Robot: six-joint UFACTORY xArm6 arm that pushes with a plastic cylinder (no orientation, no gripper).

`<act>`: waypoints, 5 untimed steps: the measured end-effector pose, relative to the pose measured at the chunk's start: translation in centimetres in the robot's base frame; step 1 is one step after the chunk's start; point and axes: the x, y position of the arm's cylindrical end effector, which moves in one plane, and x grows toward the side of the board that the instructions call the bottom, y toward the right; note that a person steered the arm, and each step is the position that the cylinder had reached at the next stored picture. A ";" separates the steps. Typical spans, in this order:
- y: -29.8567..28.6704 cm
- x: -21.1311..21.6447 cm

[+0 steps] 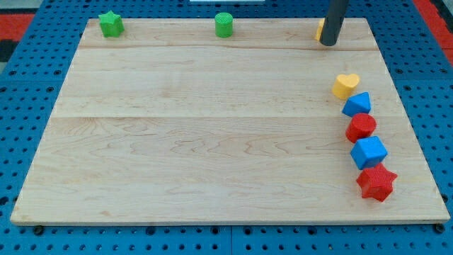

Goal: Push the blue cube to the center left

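The blue cube (369,152) lies near the view's right edge of the wooden board (212,142), in a column of blocks. Above it sit a red round block (361,127), a blue wedge-like block (357,105) and a yellow heart (345,85). Below it lies a red star (376,183). My tip (328,44) is at the view's top right, far above the blue cube. It stands just in front of a yellow block (320,29) that it mostly hides.
A green star (110,24) sits at the board's top left corner. A green cylinder (224,25) sits at the top edge near the middle. The board lies on a blue pegboard (28,106).
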 end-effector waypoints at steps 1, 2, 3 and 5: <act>1.1 -1.3; 1.2 -2.1; 1.2 -2.0; 2.9 2.2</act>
